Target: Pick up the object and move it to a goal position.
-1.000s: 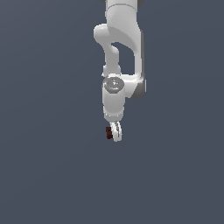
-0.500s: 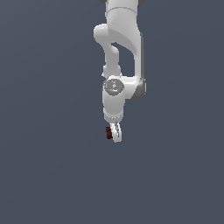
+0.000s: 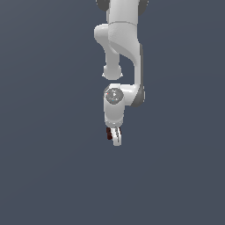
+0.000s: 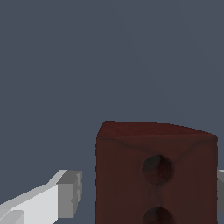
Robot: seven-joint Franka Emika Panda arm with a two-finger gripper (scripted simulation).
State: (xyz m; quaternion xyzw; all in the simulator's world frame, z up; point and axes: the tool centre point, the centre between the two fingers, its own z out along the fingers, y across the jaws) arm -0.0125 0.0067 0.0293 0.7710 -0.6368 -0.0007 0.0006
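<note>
Pincer (image 3: 115,137) pointing straight down at the end of the white arm (image 3: 124,52), open around the brick (image 3: 109,134). Brick seen between the fingers, dark red-brown, showing on the side of the pincer toward the exterior view's left. In the wrist view: brick (image 4: 155,173) large and close, two round dark holes in the facing side, a grey-padded white finger (image 4: 61,197) just beside one flank, a sliver of the second finger at the opposite flank. Contact on the first side not clear. Plain grey-blue background all round the pincer; worktop not distinguishable.
</note>
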